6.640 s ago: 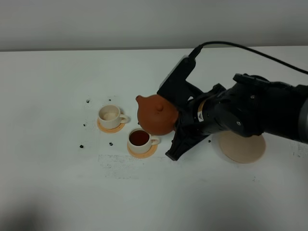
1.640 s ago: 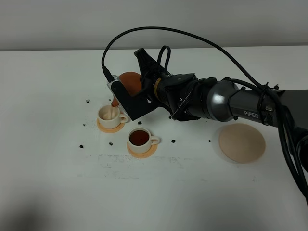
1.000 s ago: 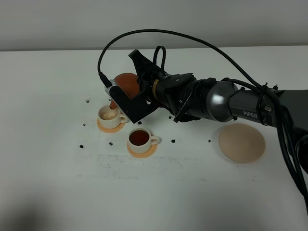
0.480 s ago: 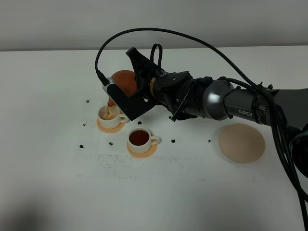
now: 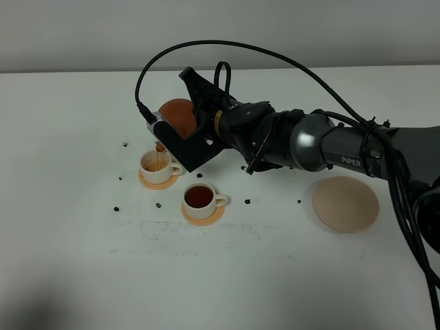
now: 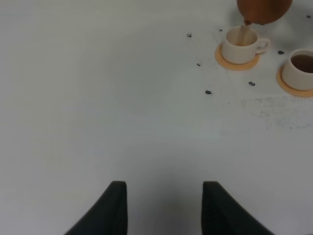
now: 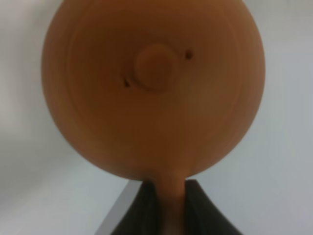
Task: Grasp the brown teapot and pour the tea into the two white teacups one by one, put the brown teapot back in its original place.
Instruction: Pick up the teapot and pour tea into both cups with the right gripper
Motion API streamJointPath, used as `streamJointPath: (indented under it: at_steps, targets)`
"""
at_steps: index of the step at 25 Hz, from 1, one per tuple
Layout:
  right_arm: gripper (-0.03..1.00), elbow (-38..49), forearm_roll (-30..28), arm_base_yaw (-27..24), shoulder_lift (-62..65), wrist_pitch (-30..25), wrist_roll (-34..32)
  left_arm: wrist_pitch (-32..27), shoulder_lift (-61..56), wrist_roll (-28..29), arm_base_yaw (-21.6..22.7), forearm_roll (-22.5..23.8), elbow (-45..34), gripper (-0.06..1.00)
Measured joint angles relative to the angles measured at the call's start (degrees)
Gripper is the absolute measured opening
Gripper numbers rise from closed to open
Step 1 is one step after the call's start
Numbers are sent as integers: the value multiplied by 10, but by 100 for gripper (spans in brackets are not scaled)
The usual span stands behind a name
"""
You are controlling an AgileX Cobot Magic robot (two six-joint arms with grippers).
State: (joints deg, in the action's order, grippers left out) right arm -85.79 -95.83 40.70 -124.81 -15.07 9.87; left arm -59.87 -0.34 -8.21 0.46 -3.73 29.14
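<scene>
A: Starting from the left, what is the left gripper doing?

B: Idling. Its fingers are standing spread with nothing between them, hanging over bare table, well apart from the cups.

A: And the left cup?

B: It is sitting on its coaster and taking tea right now. A thin stream is falling into it from the spout.

A: So the teapot is in the air?

B: Yes, it is tipping forward just above and behind that cup. The right gripper is pinching the loop handle, its fingers pressing on it from both sides.

A: How is it going to handle?

B: I am judging it as stiff, brittle clay, fairly heavy with tea and getting lighter as it is emptying. The surface is looking smooth and likely slippery, so the handle is the place to hold, close to the body. The lid is probably only resting on top, so a steep tilt is risking it sliding off.

A: The right cup?

B: It is already holding dark tea, standing just beside the first one and nearer the camera.

A: Farther right?

B: The disc is lying bare, well apart from the teapot, and I am taking it as the spot for the return.
</scene>
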Motion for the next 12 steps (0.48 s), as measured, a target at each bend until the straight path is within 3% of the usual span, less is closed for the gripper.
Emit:
streamJointPath:
  at_steps: [12]
  targets:
    - [9,0,-35,0,0,0,0,0,0,0,0,0,0,37]
